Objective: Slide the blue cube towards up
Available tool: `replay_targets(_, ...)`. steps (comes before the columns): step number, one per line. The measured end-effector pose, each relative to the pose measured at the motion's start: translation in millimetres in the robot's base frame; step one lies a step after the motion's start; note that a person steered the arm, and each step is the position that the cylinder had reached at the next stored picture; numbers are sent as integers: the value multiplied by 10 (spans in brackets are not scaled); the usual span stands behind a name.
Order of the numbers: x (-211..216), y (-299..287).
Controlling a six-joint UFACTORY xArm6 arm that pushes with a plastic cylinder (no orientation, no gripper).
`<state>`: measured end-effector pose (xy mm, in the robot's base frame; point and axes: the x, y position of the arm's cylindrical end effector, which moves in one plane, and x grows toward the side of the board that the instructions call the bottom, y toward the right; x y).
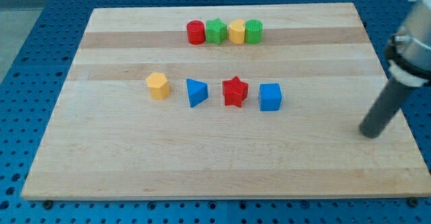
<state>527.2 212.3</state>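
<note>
The blue cube (270, 97) sits on the wooden board (135, 163), at the right end of a middle row of blocks. My tip (370, 134) rests on the board near its right edge, to the right of and somewhat below the blue cube, well apart from it. The dark rod slants up to the view's right.
Left of the cube in the same row are a red star (235, 91), a blue triangle (196, 92) and an orange hexagon (157, 86). Near the view's top are a red cylinder (195, 32), green star (215, 31), yellow heart (236, 31) and green cylinder (254, 31).
</note>
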Motion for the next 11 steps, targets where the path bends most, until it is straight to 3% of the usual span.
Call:
replay_targets(3,-183,-844)
replay_targets(9,-1092,-1708)
replay_targets(11,-1128,-2060)
